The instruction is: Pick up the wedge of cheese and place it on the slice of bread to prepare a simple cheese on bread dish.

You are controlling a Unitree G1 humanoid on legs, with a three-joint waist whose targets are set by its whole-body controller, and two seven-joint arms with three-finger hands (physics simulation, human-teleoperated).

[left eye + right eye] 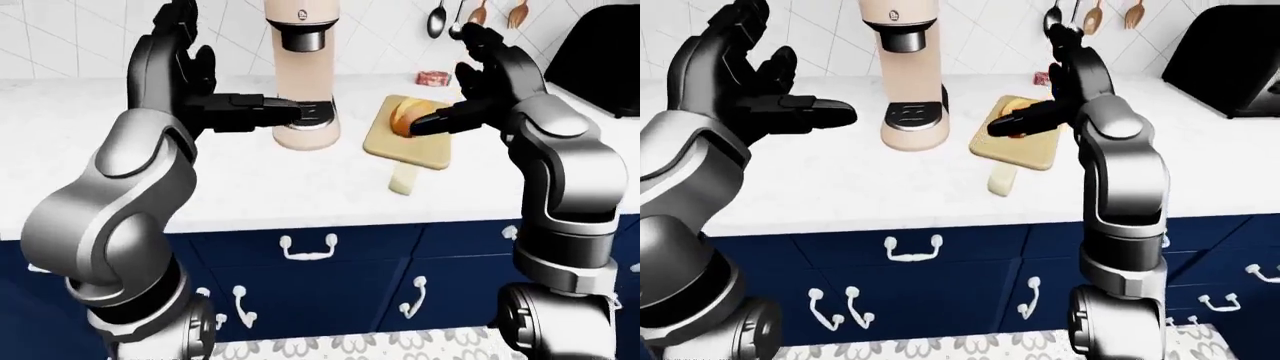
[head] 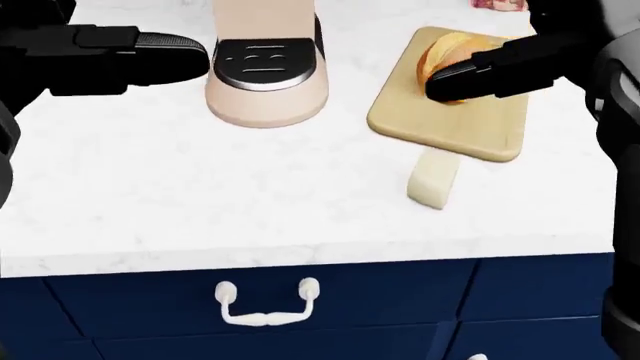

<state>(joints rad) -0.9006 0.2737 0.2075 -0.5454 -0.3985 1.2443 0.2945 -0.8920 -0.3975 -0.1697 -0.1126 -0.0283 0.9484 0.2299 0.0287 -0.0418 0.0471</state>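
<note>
The right hand hangs across the bread in the head view, so only the loaf's left part shows on the cutting board. That view's top edge cuts the coffee machine down to its base, and trims a reddish piece near the counter's far edge too small to name. The left hand runs off the left edge. The dark appliance is cropped in the right-eye view.

White tiled wall backs a marble counter over navy drawers.
</note>
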